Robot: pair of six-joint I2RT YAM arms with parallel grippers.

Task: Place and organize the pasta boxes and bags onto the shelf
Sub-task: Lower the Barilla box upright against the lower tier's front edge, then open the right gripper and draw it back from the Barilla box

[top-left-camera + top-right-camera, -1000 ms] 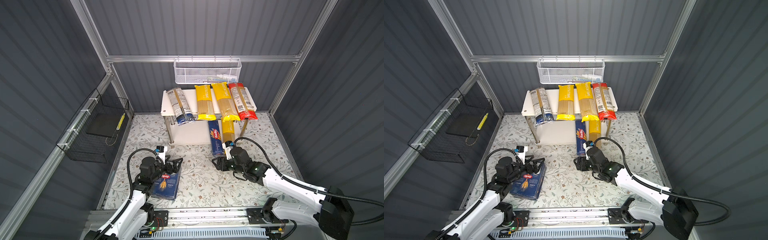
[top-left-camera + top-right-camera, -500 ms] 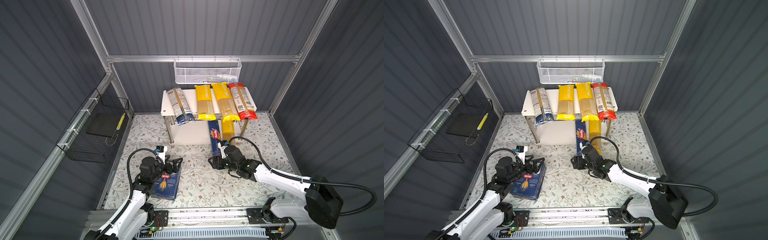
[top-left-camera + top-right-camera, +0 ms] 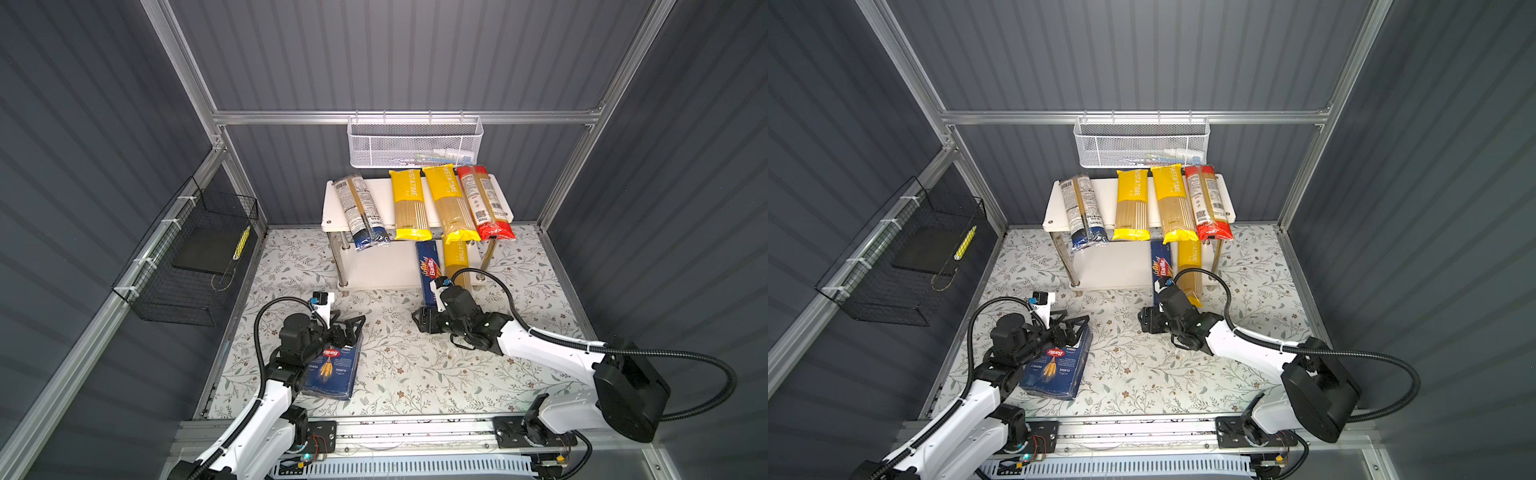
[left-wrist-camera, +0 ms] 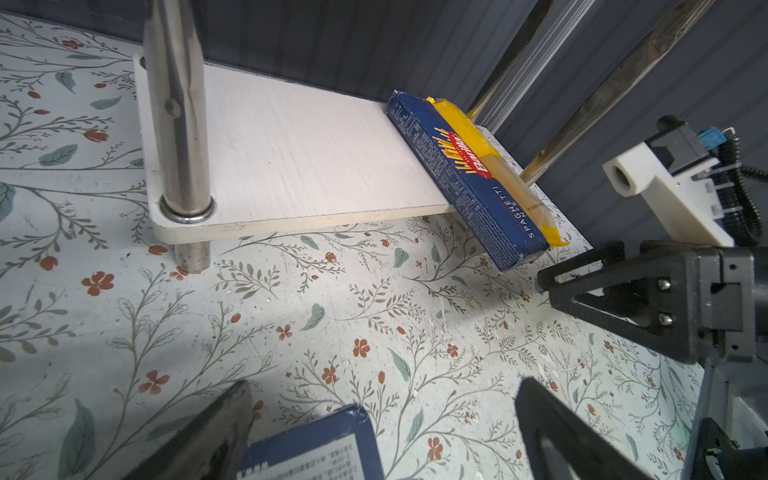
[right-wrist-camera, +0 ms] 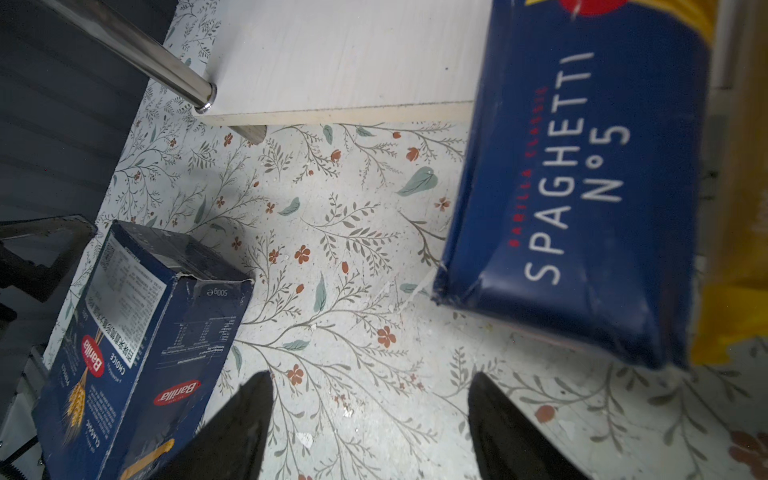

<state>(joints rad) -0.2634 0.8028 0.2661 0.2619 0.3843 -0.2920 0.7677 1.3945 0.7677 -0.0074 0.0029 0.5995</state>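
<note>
The shelf [image 3: 376,199] stands at the back; its top board carries a navy-ended bag [image 3: 361,212], two yellow bags [image 3: 409,208] and a red-ended bag [image 3: 484,203]. On the lower board [image 4: 299,158] lie the narrow Barilla box [image 3: 429,266] and another yellow bag [image 3: 456,257], both overhanging the front edge. The wide Barilla box [image 3: 332,372] lies flat on the floor. My left gripper [image 3: 349,328] hovers open over its far end, and a box corner [image 4: 316,449] shows between the fingers. My right gripper [image 3: 422,322] is open and empty, low over the floor just left of the narrow box's near end [image 5: 582,187].
A white mesh basket [image 3: 415,143] hangs on the back rail above the shelf. A black wire basket [image 3: 195,257] is fixed to the left wall. Chrome posts [image 4: 178,124] stand at the shelf's corners. The floral floor [image 3: 415,365] lies between the arms.
My right gripper has slid a little to the left, away from the narrow box's end, and its jaws have widened. The left arm and the wide box have not moved.
</note>
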